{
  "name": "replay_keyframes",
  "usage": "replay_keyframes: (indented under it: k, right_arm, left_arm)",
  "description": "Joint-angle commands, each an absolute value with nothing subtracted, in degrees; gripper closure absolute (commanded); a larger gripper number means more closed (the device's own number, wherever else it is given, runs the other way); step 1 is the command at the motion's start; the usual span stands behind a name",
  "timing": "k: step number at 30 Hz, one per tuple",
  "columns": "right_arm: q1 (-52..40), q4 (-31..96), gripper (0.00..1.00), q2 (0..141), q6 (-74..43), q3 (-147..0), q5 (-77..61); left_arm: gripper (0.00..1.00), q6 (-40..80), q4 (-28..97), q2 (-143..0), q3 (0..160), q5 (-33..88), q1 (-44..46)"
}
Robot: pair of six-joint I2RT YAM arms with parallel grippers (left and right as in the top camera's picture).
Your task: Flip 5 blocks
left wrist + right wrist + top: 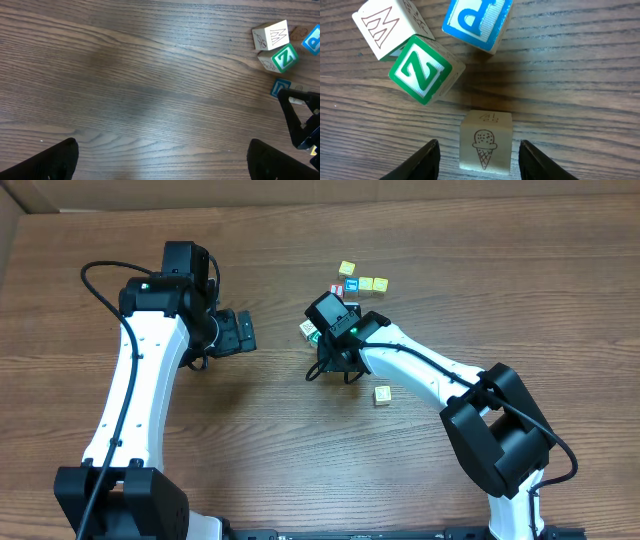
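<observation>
In the right wrist view, a cream block with an ice-cream drawing [485,146] stands between the fingers of my right gripper [480,161], which is open, with a gap showing on each side. Just beyond it lie the green "Z" block [422,70], the blue "P" block [476,20] and a whitish block with a faint "M" [387,25]. From overhead, the right gripper [332,358] hovers beside that cluster, and another cream block [382,395] lies alone to its right. My left gripper [240,332] is wide open over bare wood [162,160].
Yellow cubes [366,283] with a blue-letter cube [351,285] and a red-letter cube [337,290] sit behind the cluster. The left wrist view catches the "Z" block [281,56] and the right gripper's fingers [300,115] at its right edge.
</observation>
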State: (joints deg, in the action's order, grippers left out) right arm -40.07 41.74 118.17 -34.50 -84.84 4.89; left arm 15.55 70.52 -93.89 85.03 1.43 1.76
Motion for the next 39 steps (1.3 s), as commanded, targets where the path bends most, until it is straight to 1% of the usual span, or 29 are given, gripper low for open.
replay_keyframes:
  k: [1,4,7,27,30,33,39]
  right_arm:
    - [-40.0,41.1,0.48,118.7,-34.7,-85.4,6.6]
    - [-40.0,40.9,0.48,118.8,-34.7,-85.4,6.6]
    - [-40.1,40.9,0.54,118.8,-34.7,-85.4,6.6]
    - [-40.1,40.1,0.54,119.5,-34.7,-85.0,7.6]
    - [-40.1,40.1,0.58,119.5,-34.7,-85.0,7.5]
    - [-40.1,40.1,0.59,119.5,-34.7,-85.0,7.5]
    - [-40.1,40.1,0.57,119.5,-34.7,-84.4,7.5]
  left_arm:
    - [0.00,16.3,70.4,-94.4,86.3,1.1,1.5]
    - [0.00,16.3,70.4,-94.4,86.3,1.1,1.5]
    - [0.00,16.3,70.4,-94.4,86.3,1.1,1.5]
    - [0.00,16.3,70.4,-94.4,86.3,1.1,1.5]
    - [0.00,16.3,70.4,-94.4,86.3,1.1,1.5]
    - [0.00,16.3,70.4,-94.4,86.3,1.0,1.5]
    - [0.00,16.3,70.4,-94.4,86.3,1.0,1.5]
